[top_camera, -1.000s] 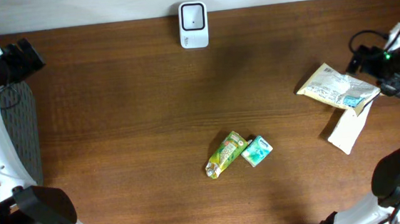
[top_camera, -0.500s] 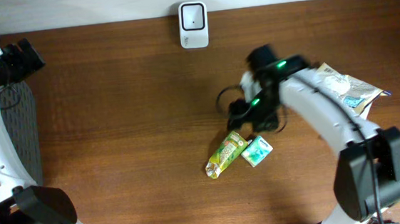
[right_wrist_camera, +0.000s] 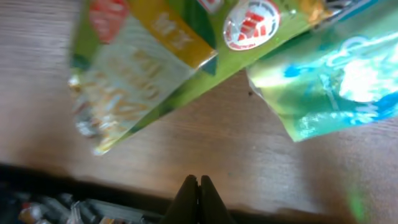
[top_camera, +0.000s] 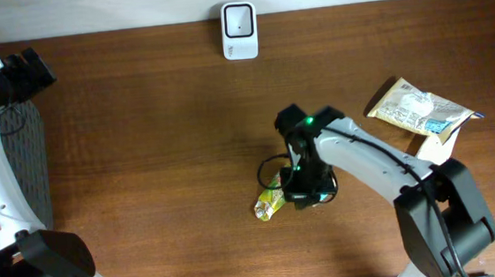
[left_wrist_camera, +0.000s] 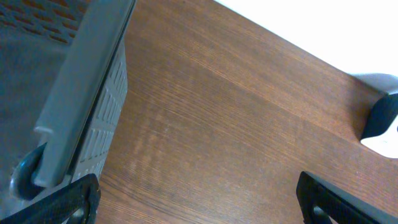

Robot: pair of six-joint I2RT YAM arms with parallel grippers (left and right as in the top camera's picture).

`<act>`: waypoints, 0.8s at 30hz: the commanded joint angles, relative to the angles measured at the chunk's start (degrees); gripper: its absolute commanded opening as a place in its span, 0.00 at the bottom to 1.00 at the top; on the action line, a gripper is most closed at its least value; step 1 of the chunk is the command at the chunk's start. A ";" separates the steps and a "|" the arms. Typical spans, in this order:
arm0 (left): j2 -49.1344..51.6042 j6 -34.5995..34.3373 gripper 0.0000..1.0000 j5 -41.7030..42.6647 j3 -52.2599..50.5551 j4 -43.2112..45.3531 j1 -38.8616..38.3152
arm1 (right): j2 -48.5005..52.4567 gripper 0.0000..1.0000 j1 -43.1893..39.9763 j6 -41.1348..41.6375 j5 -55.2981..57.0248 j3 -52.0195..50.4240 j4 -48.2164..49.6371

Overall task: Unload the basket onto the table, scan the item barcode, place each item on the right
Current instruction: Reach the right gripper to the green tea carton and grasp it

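Right gripper (right_wrist_camera: 198, 185) hovers pinched shut, empty, just above the green snack packet (right_wrist_camera: 149, 62) mid-table, beside a teal pouch (right_wrist_camera: 329, 68). Looks light, crinkly, slippery; I'd grab its sealed end.

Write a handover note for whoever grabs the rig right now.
Left gripper: open, empty, beside the grey basket.
Right gripper: shut on nothing, tips just short of the green-yellow pouch and teal pack mid-table.
Scanner at the far edge; white pouch at right.
Done: no item held.
Left: grasp an item, show its barcode to the scanner.
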 commanded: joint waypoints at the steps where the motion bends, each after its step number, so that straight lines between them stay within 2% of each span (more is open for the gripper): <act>1: 0.20 -0.11 0.99 -0.87 0.09 0.07 0.59 | 0.15 0.04 1.46 5.77 3.13 -2.16 6.01; 4: 0.20 -0.11 0.99 -0.87 0.09 0.07 0.59 | 1.88 0.04 1.18 6.56 8.22 -2.27 12.04; 8: 0.20 -0.11 0.99 -0.87 0.09 0.07 0.59 | 2.54 0.04 -3.56 6.67 7.67 -2.19 18.34; 10: 0.20 -0.11 0.99 -0.87 0.09 0.07 0.59 | 2.54 0.04 -5.92 4.52 6.99 -2.19 23.08; 12: 0.20 -0.11 0.99 -0.87 0.09 0.07 0.59 | 2.86 0.07 -7.69 0.63 4.50 -2.19 31.87; 14: 0.20 -0.11 0.99 -0.87 0.09 0.07 0.59 | 3.21 0.15 -7.98 -0.48 -0.42 -2.19 37.64; 17: 0.20 -0.11 0.99 -0.87 0.09 0.07 0.59 | 3.28 0.38 -7.17 -2.49 -3.26 -2.14 38.32; 20: 0.20 -0.11 0.99 -0.87 0.09 0.07 0.59 | 3.15 0.56 -7.89 -5.68 -6.43 -0.92 33.03; 22: 0.20 -0.11 0.99 -0.87 0.09 0.07 0.59 | 2.89 0.70 -8.87 -8.31 -7.87 2.89 24.52; 24: 0.20 -0.11 0.99 -0.87 0.09 0.07 0.59 | 2.69 0.76 -8.76 -10.60 -9.99 6.71 17.92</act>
